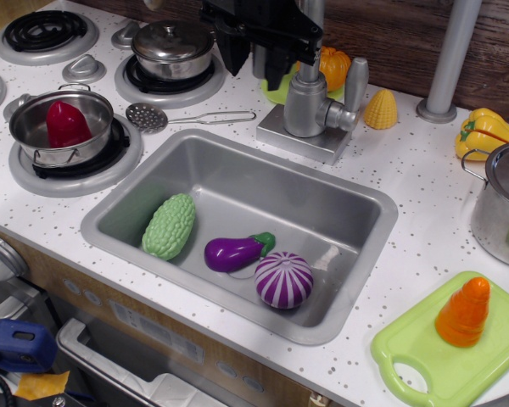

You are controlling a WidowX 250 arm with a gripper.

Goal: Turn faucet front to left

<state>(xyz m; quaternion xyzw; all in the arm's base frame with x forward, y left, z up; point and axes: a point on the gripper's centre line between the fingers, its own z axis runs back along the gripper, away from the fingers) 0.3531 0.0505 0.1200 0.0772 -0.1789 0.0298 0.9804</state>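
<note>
faucet (308, 108): behind the sink's (110, 222) back rim, right of centre; square base flat on the counter, thick grey body, thin pipe going straight up out of frame
lever (355, 82): flat paddle on the faucet's right side, standing upright
spout: top is cut off by the frame edge — cannot tell which way it points
gripper (256, 64): black, just left of and touching or nearly touching the faucet pipe, fingers pointing down; fingers look spread, nothing between them, though the pipe side is partly hidden
handling: looks like rigid plastic, fixed at the base — should pivot, not lift; matte, so probably not slippery; likely light resistance
where to hold: judgement — push or pinch the thin pipe above the body, or whatever spout arm sits higher up; the body is too thick for these fingers
risk: the thin pipe could slip past a finger
near faucet: corn (380, 109) just right of it, pumpkin (333, 67) behind it, pole (446, 59) further right, ladle (148, 117) to its left
</note>
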